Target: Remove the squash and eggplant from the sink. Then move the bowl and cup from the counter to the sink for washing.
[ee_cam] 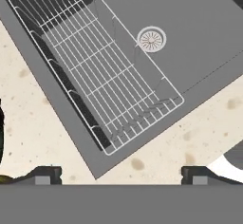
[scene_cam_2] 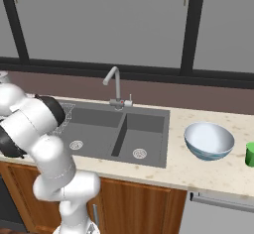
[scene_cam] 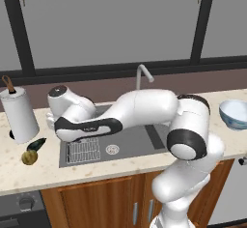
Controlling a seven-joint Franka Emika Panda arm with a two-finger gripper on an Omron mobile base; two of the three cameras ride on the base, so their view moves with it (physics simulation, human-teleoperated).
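We see the squash (scene_cam: pixel 29 157) and the eggplant (scene_cam: pixel 36 144) on the worktop (scene_cam: pixel 96 171), left of the sink (scene_cam_2: pixel 119 134), just beside each other and near the paper towel roll (scene_cam: pixel 19 115). We judge they lie there because the first part of the task is done: both basins look empty except for the wire rack (ee_cam: pixel 90 66) in the left one. The place keeps them out of the way of the sink.

The bowl (scene_cam_2: pixel 209 141) stands upright on the worktop to the right of the sink, and the cup (scene_cam_2: pixel 250 154) is further right, well apart from the basins. We think these two wait for the second part.

The pincer (ee_cam: pixel 121 173) hangs over the near left corner of the sink, looking down on the rack and the drain (ee_cam: pixel 152 39). Its fingertips (ee_cam: pixel 45 174) stand wide apart with nothing between them, so it is released and empty.

Some things are hard to see. In the left base view the arm covers much of the sink and the hand itself is hidden behind the forearm. The cup is cut by the right edge of the right base view, so we see only a part. At the left edge of the hand view there is a dark shape that we cannot name with certainty.
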